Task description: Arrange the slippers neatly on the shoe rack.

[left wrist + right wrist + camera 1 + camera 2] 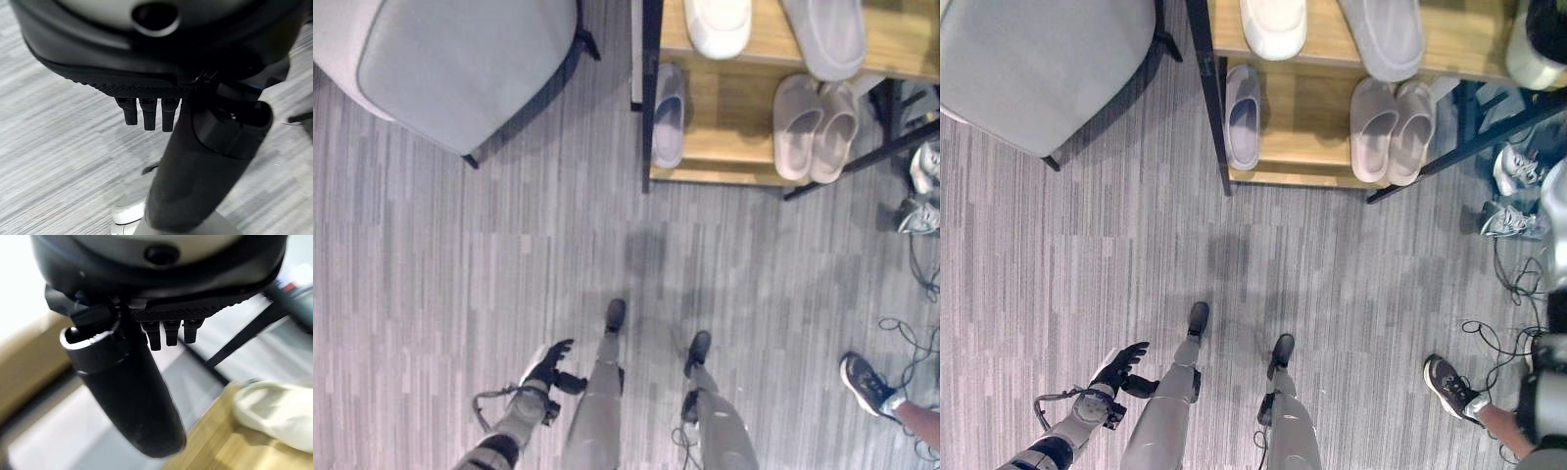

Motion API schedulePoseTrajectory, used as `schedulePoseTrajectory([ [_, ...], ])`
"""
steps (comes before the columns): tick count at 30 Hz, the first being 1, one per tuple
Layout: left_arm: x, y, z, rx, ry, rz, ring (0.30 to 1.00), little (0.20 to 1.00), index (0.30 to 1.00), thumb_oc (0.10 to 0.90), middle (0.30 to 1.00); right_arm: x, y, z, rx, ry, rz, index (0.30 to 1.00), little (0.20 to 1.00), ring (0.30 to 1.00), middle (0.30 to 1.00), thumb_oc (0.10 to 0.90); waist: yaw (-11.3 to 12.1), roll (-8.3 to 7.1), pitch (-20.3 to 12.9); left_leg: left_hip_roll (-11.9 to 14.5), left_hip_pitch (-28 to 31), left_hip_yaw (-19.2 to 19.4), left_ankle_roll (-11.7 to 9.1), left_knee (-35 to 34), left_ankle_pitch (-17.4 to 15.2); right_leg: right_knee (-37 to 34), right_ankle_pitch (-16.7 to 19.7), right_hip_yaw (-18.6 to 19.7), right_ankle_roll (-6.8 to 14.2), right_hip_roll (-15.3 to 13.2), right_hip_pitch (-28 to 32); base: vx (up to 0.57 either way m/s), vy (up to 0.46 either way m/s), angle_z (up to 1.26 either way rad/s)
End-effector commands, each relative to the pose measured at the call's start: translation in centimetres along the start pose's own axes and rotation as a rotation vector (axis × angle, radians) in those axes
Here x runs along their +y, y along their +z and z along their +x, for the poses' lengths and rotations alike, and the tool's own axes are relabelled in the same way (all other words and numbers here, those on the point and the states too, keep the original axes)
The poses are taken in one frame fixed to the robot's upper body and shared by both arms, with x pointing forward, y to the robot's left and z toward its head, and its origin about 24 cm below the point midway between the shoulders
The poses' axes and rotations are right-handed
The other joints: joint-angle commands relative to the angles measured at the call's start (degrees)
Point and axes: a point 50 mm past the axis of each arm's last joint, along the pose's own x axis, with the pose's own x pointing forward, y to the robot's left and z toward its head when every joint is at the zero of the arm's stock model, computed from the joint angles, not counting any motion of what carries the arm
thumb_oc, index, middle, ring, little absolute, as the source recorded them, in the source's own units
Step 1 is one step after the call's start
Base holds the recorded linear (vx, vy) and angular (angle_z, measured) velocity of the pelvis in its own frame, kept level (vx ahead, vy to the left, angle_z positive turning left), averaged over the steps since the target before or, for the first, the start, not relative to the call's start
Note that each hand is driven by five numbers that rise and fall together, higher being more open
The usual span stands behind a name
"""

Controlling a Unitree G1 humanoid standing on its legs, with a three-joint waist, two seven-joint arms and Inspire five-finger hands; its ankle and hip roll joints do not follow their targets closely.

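Slippers sit on the wooden shoe rack point(729, 157) ahead of us: on the lower shelf a single lavender slipper point(668, 116) lies alone at the left end, and a pale pink pair point(815, 127) rests side by side, touching, toward the right end; on the upper shelf we see a white slipper point(717, 24) and, well to its right, a large grey slipper point(827, 34) whose toe overhangs the shelf's front edge. Our left hand point(548, 364) hangs low beside our body over the grey wood-grain floor point(460, 255), its fingers relaxed and loosely spread, holding nothing. Our right hand point(166, 330) hovers near the rack with its fingers straight and its thumb out, empty, and a white slipper lies on a wooden shelf just past it. A grey upholstered chair point(450, 64) stands left of the rack. At the right, a person's dark sneaker point(867, 383) rests on the floor, and light sneakers point(922, 191) lie beside the rack's right end.
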Motion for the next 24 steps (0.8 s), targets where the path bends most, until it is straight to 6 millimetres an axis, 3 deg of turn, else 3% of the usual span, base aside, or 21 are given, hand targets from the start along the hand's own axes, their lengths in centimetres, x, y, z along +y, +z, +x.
schedulePoseTrajectory([
  [1, -4.3, -3.7, -1.9, 0.122, -0.141, 0.018, 0.900, 0.900, 0.900, 0.800, 0.900, -0.1, 2.6, 1.1, -0.143, 0.086, -0.035, 0.900, 0.900, 0.900, 0.900, 0.800, -0.4, 1.22, -5.2, -2.8, 4.3, -0.6, 2.2, 8.3, -15.1, 10.4, -3.8, 3.8, 3.4, -3.3, 0.0, 0.09, 0.237, -0.09],
  [2, -4.3, -4.3, -2.2, 0.138, -0.146, 0.024, 0.900, 0.900, 0.900, 0.800, 0.900, 0.3, 1.4, 0.2, -0.092, 0.118, -0.031, 0.900, 0.900, 0.900, 0.900, 0.800, -0.5, 1.56, -5.2, -3.2, 6.0, -0.1, 3.0, 8.5, -15.6, 14.1, -1.4, 3.9, 3.6, -4.4, -0.3, 0.06, 0.182, -0.04],
  [3, -4.3, -4.3, -2.2, 0.138, -0.146, 0.025, 0.900, 0.900, 0.900, 0.800, 0.900, 0.3, 1.4, 0.1, -0.091, 0.118, -0.031, 0.900, 0.900, 0.900, 0.900, 0.800, -0.4, 1.42, -5.2, -3.4, 5.9, 0.0, 3.1, 8.3, -15.2, 14.1, -1.1, 4.0, 3.7, -4.6, -0.4, 0.06, 0.265, -0.10],
  [4, -4.3, -5.0, -2.5, 0.164, -0.145, 0.036, 0.900, 0.900, 0.900, 0.800, 0.900, 0.6, 0.1, -1.1, -0.038, 0.151, -0.036, 0.900, 0.900, 0.900, 0.900, 0.800, -1.1, 2.48, -5.2, -3.6, 8.8, 0.2, 4.1, 8.0, -15.4, 20.6, 1.3, 4.8, 3.3, -5.3, -1.3, 0.07, 0.228, -0.06],
  [6, -4.1, -5.1, -2.5, 0.169, -0.145, 0.060, 0.900, 0.900, 0.900, 0.800, 0.900, 0.4, -0.6, -1.7, -0.005, 0.155, -0.031, 0.900, 0.900, 0.900, 0.900, 0.800, -1.3, 3.04, -5.0, -3.7, 10.5, 0.2, 4.4, 7.6, -15.5, 23.7, 0.7, 6.1, 3.0, -4.8, -2.0, 0.12, 0.158, 0.01],
  [7, -4.3, -5.0, -2.5, 0.166, -0.150, 0.060, 0.900, 0.900, 0.900, 0.800, 0.900, -0.2, -1.9, -2.9, 0.051, 0.158, -0.016, 0.900, 0.900, 0.900, 0.900, 0.800, -2.9, 3.83, -5.2, -4.2, 13.9, -1.2, 4.7, 6.9, -16.2, 26.1, -2.8, 9.3, 1.9, -1.3, -3.5, 0.20, 0.036, 0.06],
  [8, -4.3, -5.1, -2.5, 0.171, -0.147, 0.037, 0.900, 0.900, 0.900, 0.800, 0.900, -0.4, -2.5, -3.4, 0.075, 0.161, -0.011, 0.900, 0.900, 0.900, 0.900, 0.800, -3.7, 4.02, -5.6, -4.3, 15.2, -1.9, 4.6, 6.0, -16.1, 24.8, -6.1, 10.5, 0.9, 1.4, -4.3, 0.24, 0.030, 0.18],
  [10, -4.4, -5.7, -2.8, 0.196, -0.150, 0.027, 0.900, 0.900, 0.900, 0.800, 0.900, -0.9, -3.0, -3.6, 0.093, 0.152, -0.017, 0.900, 0.900, 0.900, 0.900, 0.800, -4.5, 3.90, -6.0, -5.3, 16.3, -3.0, 4.4, 5.4, -16.0, 21.6, -6.7, 11.4, 1.2, 3.3, -5.2, 0.17, -0.056, 0.31],
  [14, -4.9, -6.4, -3.2, 0.219, -0.166, 0.034, 0.900, 0.900, 0.900, 0.800, 0.900, -0.6, -3.3, -3.7, 0.108, 0.160, -0.015, 0.900, 0.900, 0.900, 0.900, 0.800, -4.9, 4.31, -6.3, -5.1, 18.0, -3.6, 4.1, 4.5, -16.7, 18.9, -5.6, 10.7, 1.5, 3.2, -6.8, 0.18, -0.112, 0.22],
  [15, -5.4, -7.4, -3.8, 0.257, -0.186, 0.048, 0.900, 0.900, 0.900, 0.800, 0.900, -0.1, -3.5, -3.8, 0.121, 0.174, -0.010, 0.900, 0.900, 0.900, 0.900, 0.800, -5.7, 4.54, -6.5, -4.5, 21.3, -5.1, 3.2, 4.1, -18.3, 11.6, -2.6, 10.1, 2.8, 1.4, -9.6, 0.43, -0.310, 0.16],
  [17, -5.6, -8.2, -4.3, 0.291, -0.196, 0.049, 0.900, 0.900, 0.900, 0.800, 0.900, 0.4, -3.3, -3.7, 0.119, 0.200, -0.015, 0.900, 0.900, 0.900, 0.900, 0.800, -5.6, 4.30, -7.2, -4.2, 23.5, -5.6, 2.5, 4.4, -19.9, 7.9, -1.1, 8.4, 3.5, 0.0, -8.2, 0.41, -0.314, 0.23],
  [20, -6.0, -9.3, -5.0, 0.338, -0.203, 0.038, 0.900, 0.900, 0.900, 0.800, 0.900, 0.4, -3.6, -4.3, 0.132, 0.202, -0.004, 0.900, 0.900, 0.900, 0.900, 0.800, -6.2, 3.87, -8.8, -3.2, 24.9, -6.2, 1.7, 5.1, -21.0, 7.5, -1.0, 9.6, 3.0, 0.9, -5.9, 0.31, -0.261, 0.29],
  [22, -6.8, -9.6, -5.6, 0.345, -0.210, 0.008, 0.900, 0.900, 0.900, 0.800, 0.900, 0.2, -3.9, -4.5, 0.141, 0.215, -0.034, 0.900, 0.900, 0.900, 0.900, 0.800, -6.2, 4.41, -10.1, 0.0, 23.4, -5.5, -0.9, 13.4, -18.0, 9.8, -3.9, 10.1, 0.8, 4.2, -2.5, 0.34, -0.289, 0.58],
  [23, -6.8, -9.6, -5.6, 0.344, -0.210, 0.008, 0.900, 0.900, 0.900, 0.800, 0.900, 0.2, -3.9, -4.5, 0.141, 0.214, -0.034, 0.900, 0.900, 0.900, 0.900, 0.800, -6.3, 4.25, -10.1, -0.2, 23.1, -5.6, -0.9, 13.5, -17.8, 9.6, -3.7, 10.0, 0.8, 4.0, -2.6, 0.19, -0.317, 0.64],
  [24, -6.8, -8.1, -4.9, 0.269, -0.205, 0.011, 0.900, 0.900, 0.900, 0.800, 0.900, -0.5, -3.5, -4.1, 0.114, 0.182, -0.050, 0.900, 0.900, 0.900, 0.900, 0.800, -6.5, 3.62, -9.1, 4.2, 15.7, -1.6, -1.8, 27.6, -9.5, 9.8, -5.9, 7.8, -2.0, 4.7, 1.1, 0.06, -0.200, 0.49],
])
